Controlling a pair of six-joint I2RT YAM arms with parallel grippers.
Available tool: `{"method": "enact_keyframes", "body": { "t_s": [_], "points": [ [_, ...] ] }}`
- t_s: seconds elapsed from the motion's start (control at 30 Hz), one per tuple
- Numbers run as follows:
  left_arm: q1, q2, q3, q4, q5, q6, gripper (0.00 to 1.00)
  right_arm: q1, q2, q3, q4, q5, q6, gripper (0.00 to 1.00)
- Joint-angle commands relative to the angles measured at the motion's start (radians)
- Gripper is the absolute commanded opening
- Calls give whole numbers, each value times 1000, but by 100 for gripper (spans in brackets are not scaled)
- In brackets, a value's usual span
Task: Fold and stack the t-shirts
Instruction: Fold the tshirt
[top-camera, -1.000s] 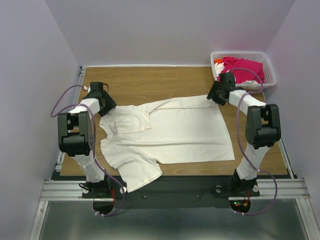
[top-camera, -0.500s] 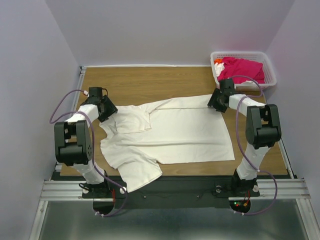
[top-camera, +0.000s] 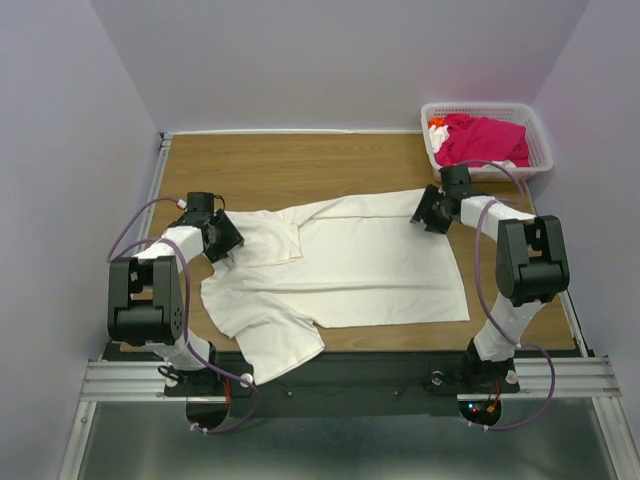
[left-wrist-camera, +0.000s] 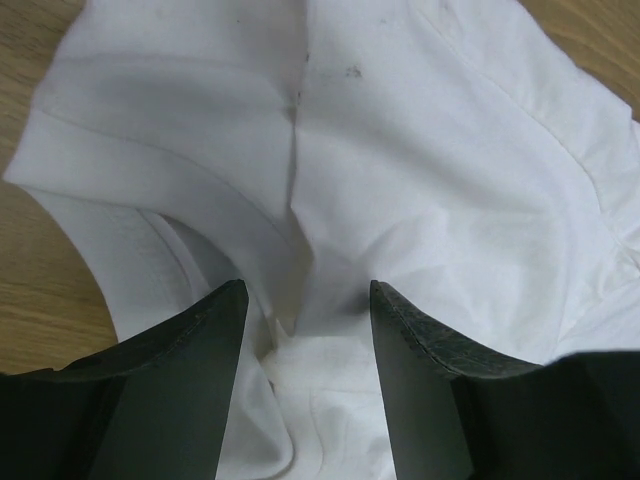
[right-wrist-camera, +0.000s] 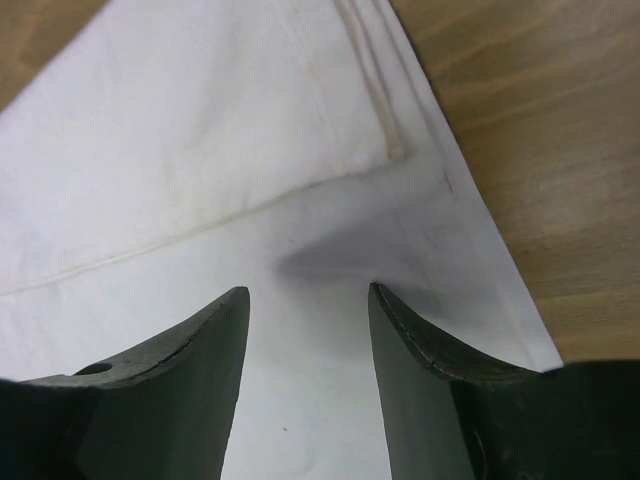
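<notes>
Loosely, the magenta t-shirt (top-camera: 484, 138) lies heaped inside the white basket (top-camera: 478, 106).

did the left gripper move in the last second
Yes. The left gripper has come toward the near edge of the table and slightly right, onto the off-white t-shirt.

Off-white t-shirt (top-camera: 340, 265) lay spread flat across wooden table (top-camera: 300, 165), lower left part hanging over near edge. Left gripper (top-camera: 226, 241) was low at shirt's left edge; right gripper (top-camera: 427, 214) low at its far right corner. Magenta t-shirt (top-camera: 485, 138) was heaped in white basket (top-camera: 541, 142), far right.
</notes>
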Motion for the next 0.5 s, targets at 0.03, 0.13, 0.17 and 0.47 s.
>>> {"method": "enact_keyframes", "body": {
  "t_s": [0.03,0.13,0.17,0.47],
  "points": [
    [19,65,7,66,-9,-45,63,-18,-17,-33,7,-8,32,57],
    [53,113,44,59,-33,-43,63,-41,-7,-47,9,21,55,57],
    [76,122,62,61,-41,-39,63,-46,-6,-53,9,30,66,57],
    [174,219,199,85,-6,19,64,-60,-4,-6,7,44,57,57]
  ]
}}
